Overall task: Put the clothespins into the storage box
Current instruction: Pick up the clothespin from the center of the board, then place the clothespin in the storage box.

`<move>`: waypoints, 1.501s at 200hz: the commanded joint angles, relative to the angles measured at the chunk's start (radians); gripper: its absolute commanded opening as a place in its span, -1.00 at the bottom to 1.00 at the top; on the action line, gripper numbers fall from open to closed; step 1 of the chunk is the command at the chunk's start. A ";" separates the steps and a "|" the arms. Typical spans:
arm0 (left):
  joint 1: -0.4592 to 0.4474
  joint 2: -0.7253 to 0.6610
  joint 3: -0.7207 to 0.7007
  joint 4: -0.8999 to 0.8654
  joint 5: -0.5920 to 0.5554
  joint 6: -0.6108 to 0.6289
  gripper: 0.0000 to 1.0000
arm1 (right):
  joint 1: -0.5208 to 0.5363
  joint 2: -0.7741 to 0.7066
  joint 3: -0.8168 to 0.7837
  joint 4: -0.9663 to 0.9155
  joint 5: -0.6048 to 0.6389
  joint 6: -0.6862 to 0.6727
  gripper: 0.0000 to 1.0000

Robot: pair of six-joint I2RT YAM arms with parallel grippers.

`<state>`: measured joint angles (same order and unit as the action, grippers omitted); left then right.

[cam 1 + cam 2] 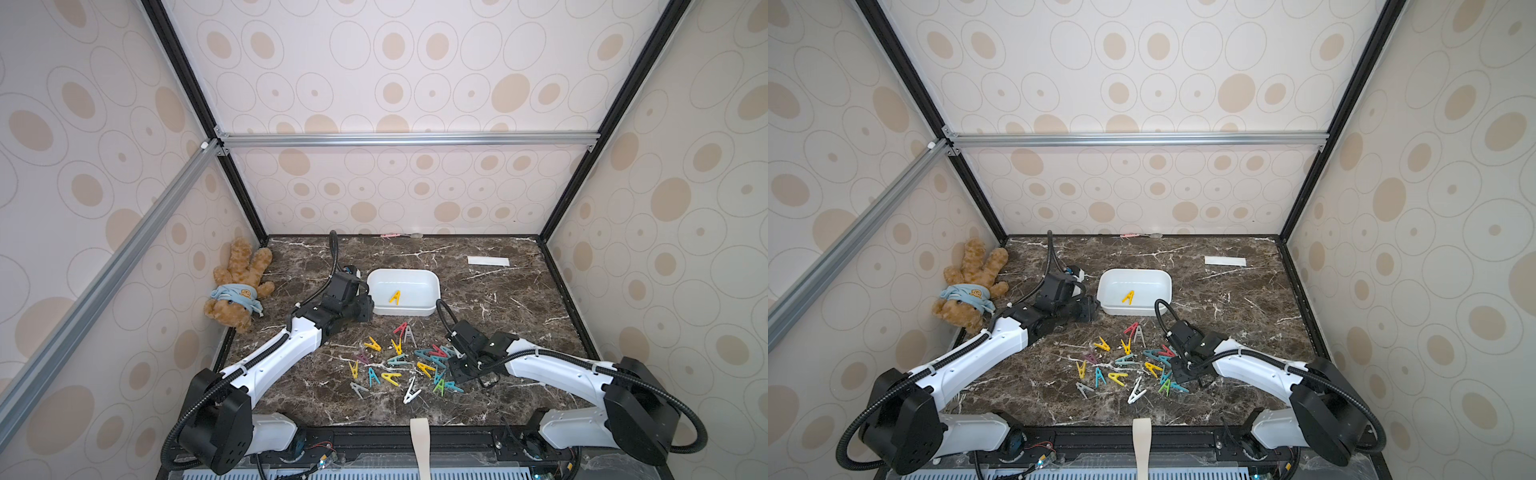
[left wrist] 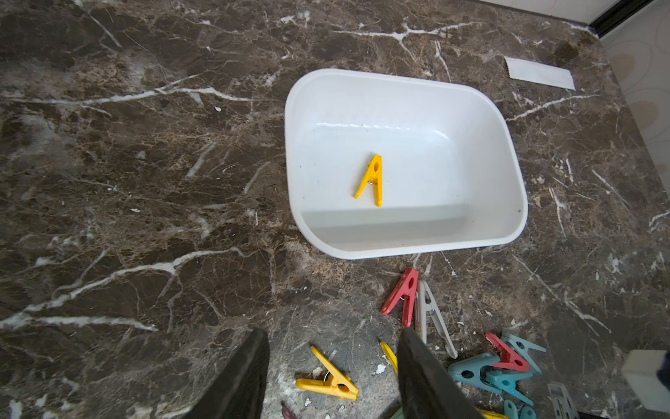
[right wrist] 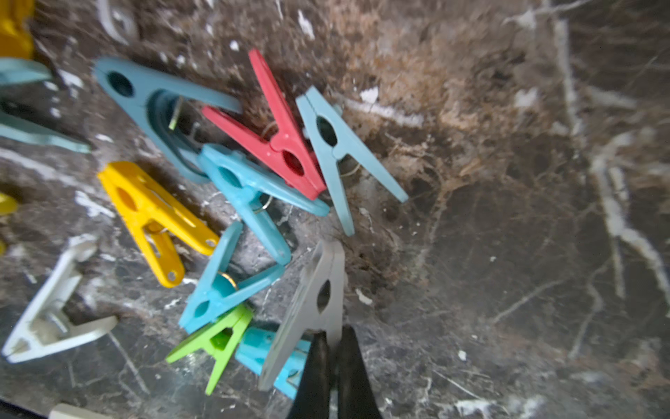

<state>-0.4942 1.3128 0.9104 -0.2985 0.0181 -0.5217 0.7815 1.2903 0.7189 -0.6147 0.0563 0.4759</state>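
Reporting from the remote station on both claws. Right gripper (image 3: 331,335): I find its fingers (image 3: 314,366) closed tight on one leg of a grey clothespin (image 3: 317,297). This is at the right edge of the clothespins (image 1: 390,378) scattered on the marble table (image 1: 519,332). Left gripper (image 2: 333,332): the jaws stand about half apart with nothing between them, held just beside the left end of the storage box (image 1: 403,271). The box sits on the table just beyond the scatter, not touching it. I count one yellow clothespin (image 1: 395,297) lying flat on its floor. All others I can see lie outside it.
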 commanded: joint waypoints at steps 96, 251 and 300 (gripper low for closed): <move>0.031 -0.090 -0.011 -0.040 -0.058 -0.008 0.18 | -0.173 0.371 0.694 0.035 -0.201 -0.172 -1.00; 0.052 -0.173 -0.116 -0.172 -0.046 -0.124 0.16 | -0.263 0.850 1.008 0.053 -0.240 -0.225 -1.00; 0.051 -0.164 -0.134 -0.183 -0.034 -0.151 0.10 | -0.276 0.913 1.050 0.049 -0.252 -0.227 -0.95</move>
<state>-0.4488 1.1484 0.7879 -0.4572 -0.0166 -0.6342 0.5140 2.1666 1.7294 -0.5499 -0.1852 0.2638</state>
